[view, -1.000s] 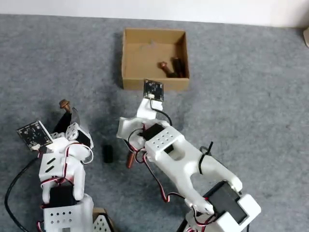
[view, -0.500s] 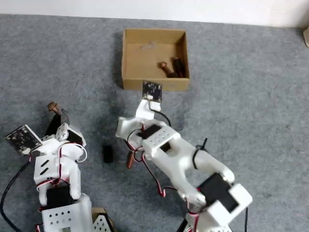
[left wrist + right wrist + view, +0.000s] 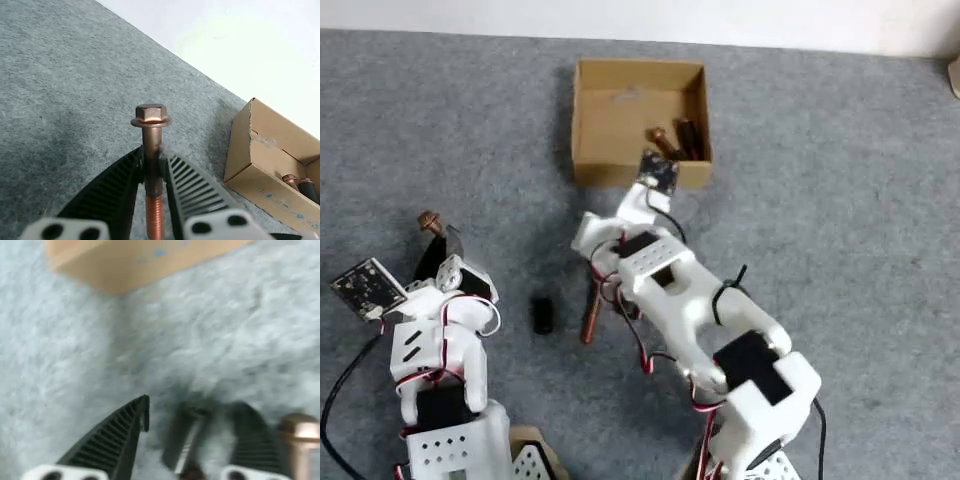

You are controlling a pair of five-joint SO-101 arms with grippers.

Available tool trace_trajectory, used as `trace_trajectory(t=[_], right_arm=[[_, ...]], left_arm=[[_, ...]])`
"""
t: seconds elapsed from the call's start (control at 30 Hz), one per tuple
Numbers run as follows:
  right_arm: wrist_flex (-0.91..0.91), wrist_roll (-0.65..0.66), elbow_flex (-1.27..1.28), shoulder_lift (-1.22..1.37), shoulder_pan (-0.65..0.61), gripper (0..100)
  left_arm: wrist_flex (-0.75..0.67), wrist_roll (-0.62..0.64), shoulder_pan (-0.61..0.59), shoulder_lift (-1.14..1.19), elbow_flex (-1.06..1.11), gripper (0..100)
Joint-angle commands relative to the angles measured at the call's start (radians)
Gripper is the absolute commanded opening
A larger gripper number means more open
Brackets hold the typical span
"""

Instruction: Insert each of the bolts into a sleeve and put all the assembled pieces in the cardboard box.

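My left gripper (image 3: 152, 165) is shut on a copper bolt (image 3: 151, 131), head out past the fingertips. In the high view this bolt (image 3: 428, 221) is held above the carpet at the left. My right gripper (image 3: 603, 268) hangs low over the carpet in the middle, just in front of the cardboard box (image 3: 588, 120). Its jaws stand open (image 3: 195, 407), and a second copper bolt (image 3: 299, 437) lies just outside one finger. That bolt (image 3: 590, 315) lies on the carpet under the right arm. A black sleeve (image 3: 542, 315) rests between the two arms.
Inside the box, assembled pieces (image 3: 675, 140) lie in the right near corner. The box corner (image 3: 250, 150) also appears in the left wrist view. Grey carpet spreads open to the right and far left of the box.
My left arm drew back to the left with its bolt, then stayed still. My right arm's wrist swung right toward the box, uncovering more of the lying bolt.
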Motion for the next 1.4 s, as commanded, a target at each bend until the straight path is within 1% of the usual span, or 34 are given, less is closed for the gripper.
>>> trace_trajectory(t=[0.0,0.2,0.3,0.37,0.53,0.7,0.77,0.87,0.93,1.23,1.37], right_arm=[[-0.025,-0.015,-0.038,0.036,-0.004,13.8],[-0.022,0.000,-0.038,0.030,-0.010,13.8],[0.062,0.057,-0.042,-0.010,-0.035,13.8],[0.102,0.068,-0.042,-0.059,-0.056,13.8],[0.107,0.071,-0.036,-0.170,-0.108,13.9],[0.105,0.071,-0.042,-0.179,-0.145,14.1],[0.105,0.071,-0.042,-0.162,-0.159,17.3],[0.105,0.064,-0.042,-0.107,-0.153,25.7],[0.105,0.063,-0.042,-0.074,-0.145,28.7],[0.105,0.063,-0.044,-0.038,-0.105,28.9],[0.105,0.061,-0.039,-0.033,-0.061,28.9]], left_arm=[[-0.029,0.005,-0.007,-0.027,-0.008,1],[-0.029,0.005,-0.005,-0.027,-0.008,1],[-0.029,0.005,-0.005,-0.027,-0.008,1],[-0.029,0.005,-0.005,-0.027,-0.008,1],[-0.029,0.005,-0.005,-0.027,-0.008,1],[-0.029,0.005,-0.005,-0.027,-0.008,1],[-0.029,0.005,-0.005,-0.027,-0.008,1],[-0.029,0.003,-0.007,-0.027,-0.010,1],[-0.029,0.003,-0.008,-0.027,-0.010,1],[-0.029,0.003,-0.008,-0.027,-0.010,1],[-0.029,0.003,-0.008,-0.027,-0.010,1]])
